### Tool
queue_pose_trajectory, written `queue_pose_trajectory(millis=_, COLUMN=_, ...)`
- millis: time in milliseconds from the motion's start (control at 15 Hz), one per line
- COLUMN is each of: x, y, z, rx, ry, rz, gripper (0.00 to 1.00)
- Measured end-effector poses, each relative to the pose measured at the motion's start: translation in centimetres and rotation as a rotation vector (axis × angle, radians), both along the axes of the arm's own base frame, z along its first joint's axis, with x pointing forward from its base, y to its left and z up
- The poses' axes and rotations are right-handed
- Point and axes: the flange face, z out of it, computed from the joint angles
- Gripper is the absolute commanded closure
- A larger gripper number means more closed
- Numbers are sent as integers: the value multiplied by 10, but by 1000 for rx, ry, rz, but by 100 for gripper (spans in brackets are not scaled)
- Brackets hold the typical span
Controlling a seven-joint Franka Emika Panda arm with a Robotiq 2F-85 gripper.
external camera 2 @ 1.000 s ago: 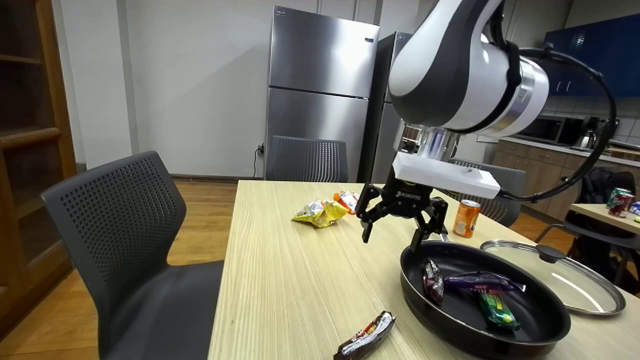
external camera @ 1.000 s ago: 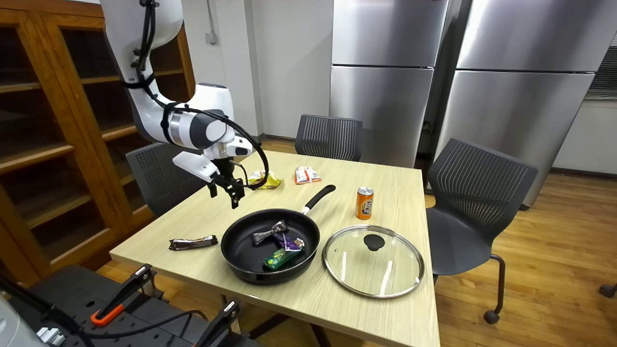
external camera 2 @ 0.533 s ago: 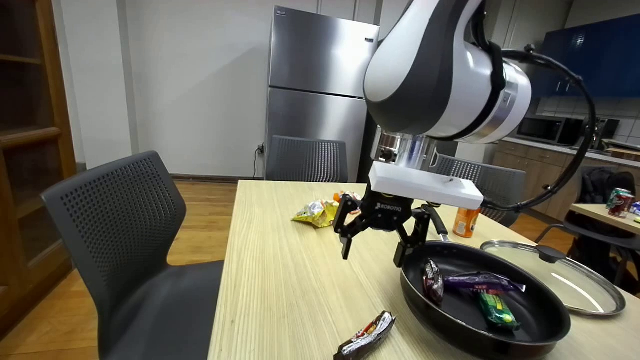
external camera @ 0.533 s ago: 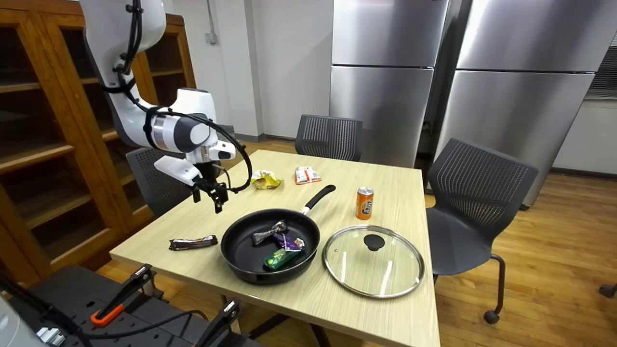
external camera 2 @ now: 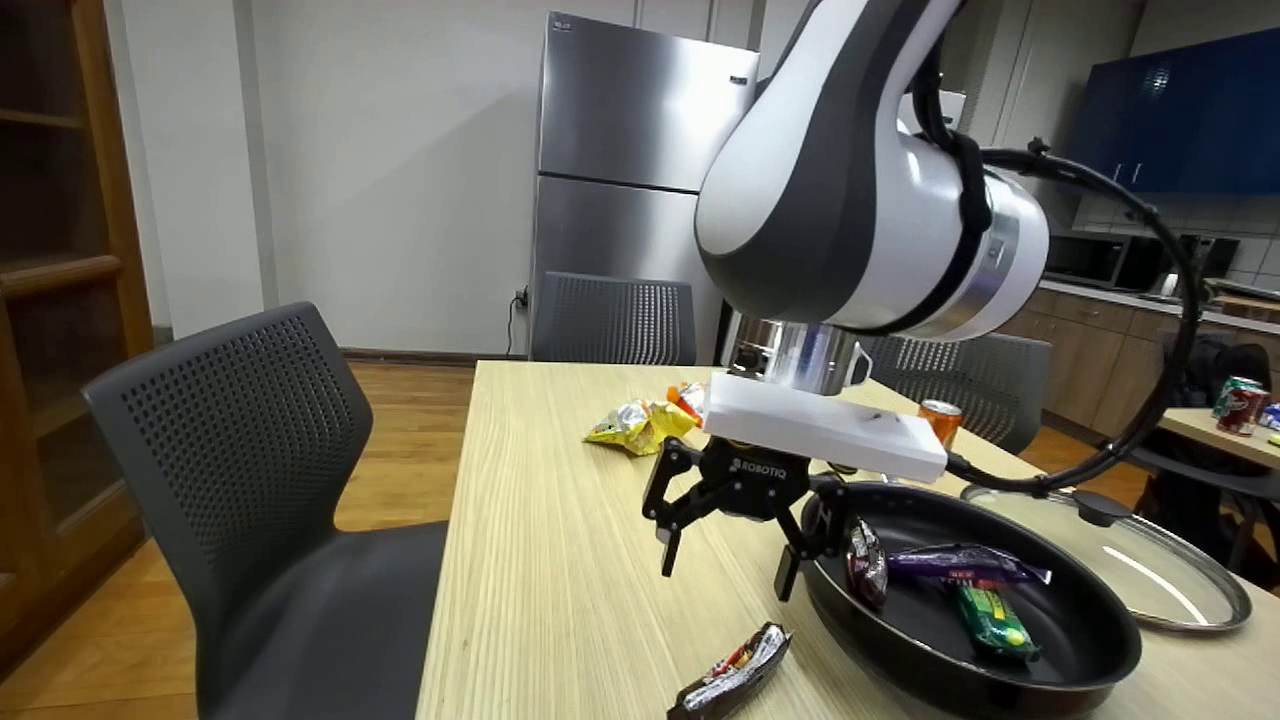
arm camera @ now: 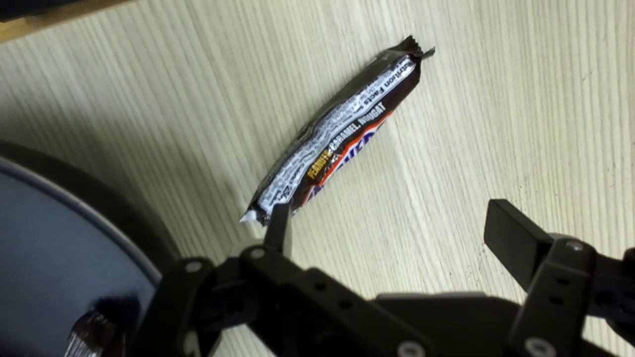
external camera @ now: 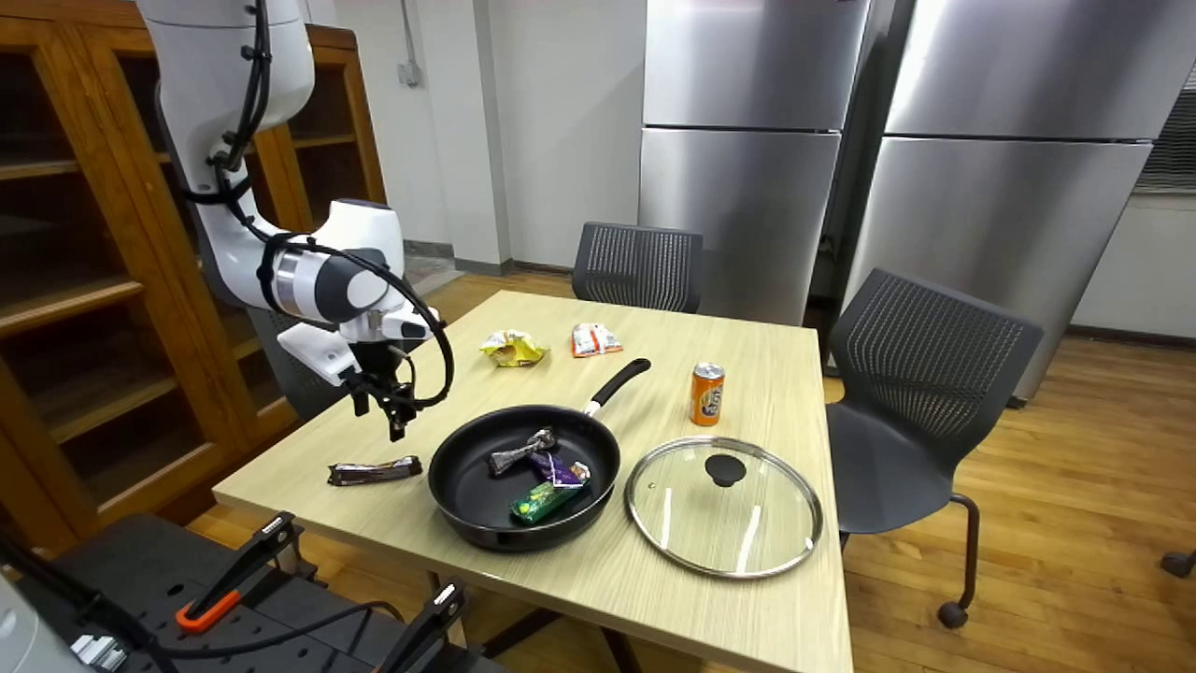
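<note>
Brown-wrapped candy bar [arm camera: 332,141] on the table [external camera: 766,402], just beside the frying pan [external camera: 472,477]

Lies alone between the pan and a corner of the table, slightly bowed, with a "Nutrition Facts" strip turned up and "Peanuts, Caramel, Nougat" legible along one side in the wrist view.

Hanging above the table near the bar: the claw [external camera 2: 728,567], with jaws spread wide and nothing held between them. Apart from bar and pan alike in both exterior views, as far as can be told, despite the overlap of one fingertip [arm camera: 279,223] with the bar's nearer end in the wrist view.

Probably light and fairly firm under a thin, slick wrapper; likely to skid or twist if pinched off-centre, and to dent or squash under a hard squeeze. Best taken across its narrow width at mid-length, with one finger along each long side and modest pressure. Better not lifted by the crimped ends, probably too thin and limp for a steady hold.

Grouped inside the pan: a dark silvery packet [external camera: 521,451], a purple packet [external camera: 555,470] and a green packet [external camera: 536,505]. Farther off on the table: a glass lid [external camera: 724,514] with its knob upward, and an orange Fanta can [external camera: 707,397], upright.
</note>
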Motion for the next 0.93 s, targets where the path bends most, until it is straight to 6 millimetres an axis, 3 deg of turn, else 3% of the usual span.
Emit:
queue_pose_trajectory(millis=467, x=-16, y=-1, z=-32, rx=6, ry=29, rz=-106, gripper=0)
queue_pose_trajectory(millis=933, x=-24, y=-2, z=-47, rx=14, ry=58, rz=-148, gripper=0)
